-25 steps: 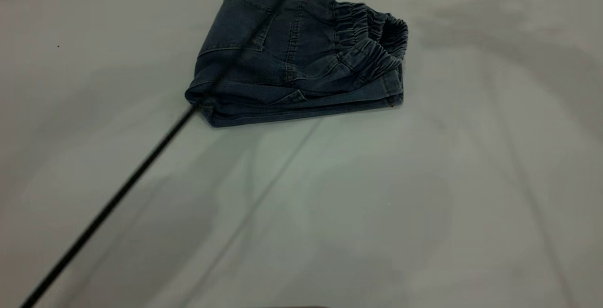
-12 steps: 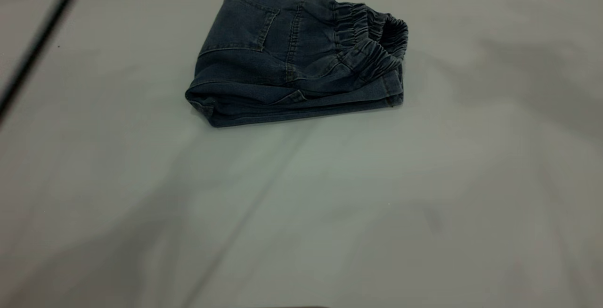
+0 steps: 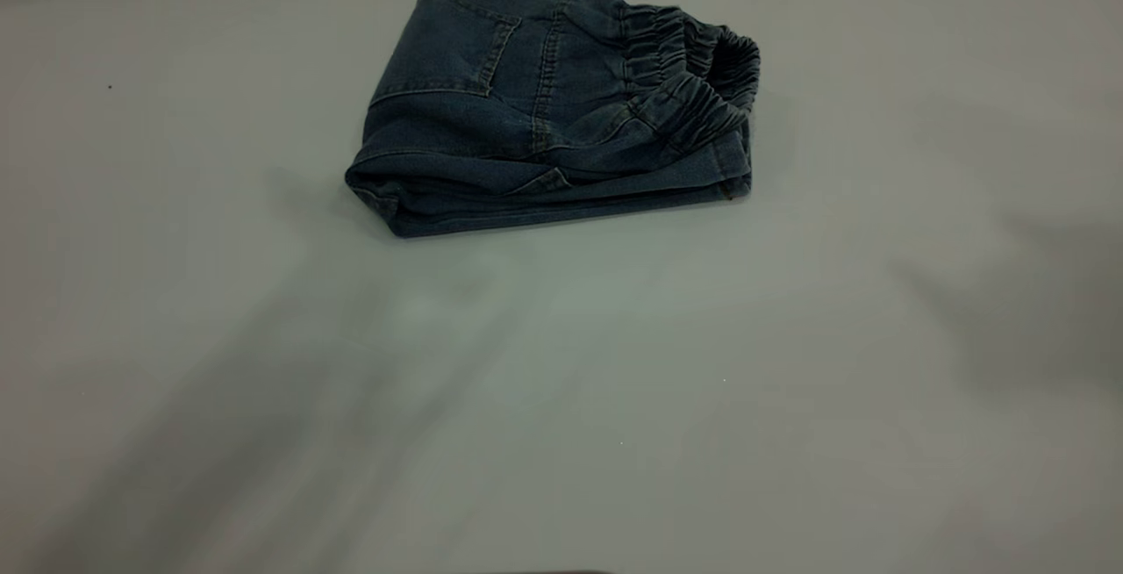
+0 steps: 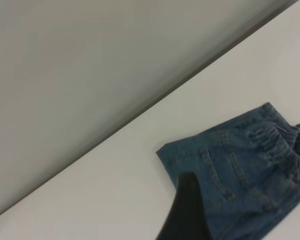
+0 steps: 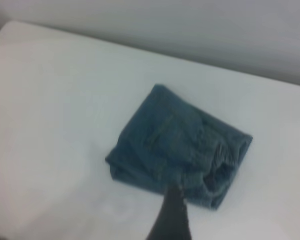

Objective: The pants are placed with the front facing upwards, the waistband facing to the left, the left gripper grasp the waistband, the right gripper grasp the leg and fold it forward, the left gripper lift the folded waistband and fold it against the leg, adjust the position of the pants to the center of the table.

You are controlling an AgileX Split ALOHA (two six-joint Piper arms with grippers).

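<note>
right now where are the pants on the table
In the exterior view the folded pants lie alone on the table, near its far edge and about midway across, waistband toward the right.

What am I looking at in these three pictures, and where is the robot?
You are seeing one moment from three cameras. The wide picture comes from a camera outside the machine, looking down on a white table. The other two come from cameras fixed on the wrists of two robot arms, one left, one right.

On the table lies a small pair of blue denim pants, folded into a compact bundle, with its gathered elastic waistband on top at the right end. Nothing is holding it.

In the wide picture the arms are out of sight. Each wrist picture shows only a dark tip, part of that arm's claw, left and right, raised above the table and away from the pants.
</note>
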